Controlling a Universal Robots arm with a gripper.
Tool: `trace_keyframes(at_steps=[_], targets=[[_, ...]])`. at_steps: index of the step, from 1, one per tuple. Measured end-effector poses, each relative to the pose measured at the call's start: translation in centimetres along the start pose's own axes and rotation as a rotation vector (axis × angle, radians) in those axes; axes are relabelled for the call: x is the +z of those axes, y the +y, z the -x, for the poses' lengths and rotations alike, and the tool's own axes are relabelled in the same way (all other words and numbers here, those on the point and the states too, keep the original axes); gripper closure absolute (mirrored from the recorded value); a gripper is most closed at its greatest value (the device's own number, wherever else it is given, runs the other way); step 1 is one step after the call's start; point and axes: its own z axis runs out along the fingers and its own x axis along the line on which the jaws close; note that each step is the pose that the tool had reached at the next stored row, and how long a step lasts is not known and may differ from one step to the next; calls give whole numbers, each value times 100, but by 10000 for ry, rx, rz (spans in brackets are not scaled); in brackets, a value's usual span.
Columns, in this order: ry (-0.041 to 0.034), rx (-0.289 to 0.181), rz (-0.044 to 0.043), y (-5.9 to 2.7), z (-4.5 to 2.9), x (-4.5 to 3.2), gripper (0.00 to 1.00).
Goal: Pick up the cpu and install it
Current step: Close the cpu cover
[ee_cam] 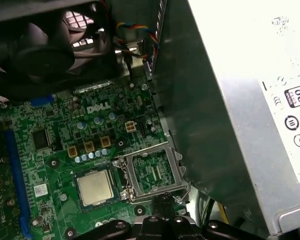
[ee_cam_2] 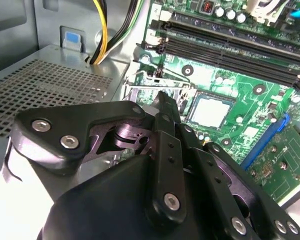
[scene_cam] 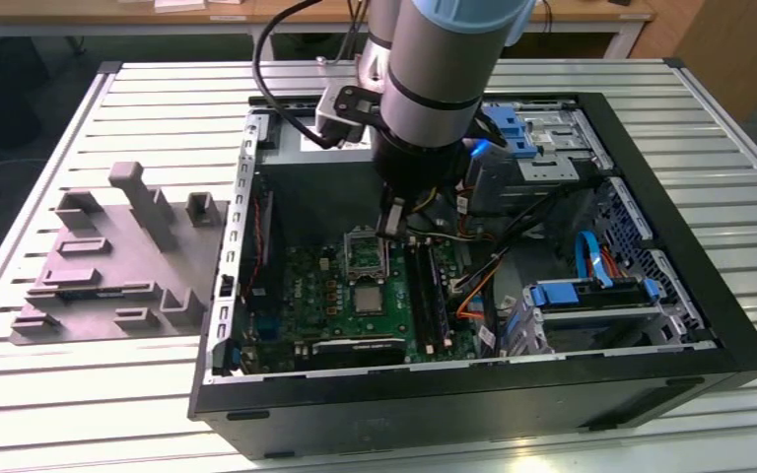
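Note:
The cpu (scene_cam: 370, 299) (ee_cam_2: 210, 111) (ee_cam: 95, 187), a small silvery square, lies flat in the socket of the green motherboard (scene_cam: 339, 315) inside the open computer case. Beside it the socket's metal retention frame (scene_cam: 366, 251) (ee_cam: 152, 172) is flipped open. My gripper (scene_cam: 393, 233) (ee_cam_2: 162, 100) (ee_cam: 165, 201) hangs by the memory-slot side of that frame, a short way from the cpu. Its fingers are pressed together and I see nothing between them.
The power supply box (ee_cam: 240, 100) stands close beside the gripper. A black fan (ee_cam: 40, 50), memory slots (ee_cam_2: 230, 50) and cable bundles (scene_cam: 497, 256) crowd the case. A grey plastic tray (scene_cam: 103, 266) with raised blocks lies on the slatted table at the exterior view's left.

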Motion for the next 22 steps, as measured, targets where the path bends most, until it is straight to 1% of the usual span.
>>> trace_keyframes(at_steps=[2, 4, 5, 7, 10, 11, 12, 15, 16, 18, 22], targets=[[-26, 45, -52, -8, 1, 14, 89], [-75, 179, -56, -13, 1, 24, 89], [-137, 210, -44, -18, 2, 28, 89], [-287, 210, -14, -28, 5, 35, 89], [-546, 198, 59, -52, 12, 45, 89], [-593, 201, 71, -61, 14, 54, 89], [-609, 213, 72, -70, 16, 67, 89], [-621, 250, 70, -95, 20, 108, 89], [-647, 250, 77, -101, 21, 121, 89], [-726, 242, 105, -108, 21, 142, 89], [-823, 230, 132, -115, 20, 181, 89]])
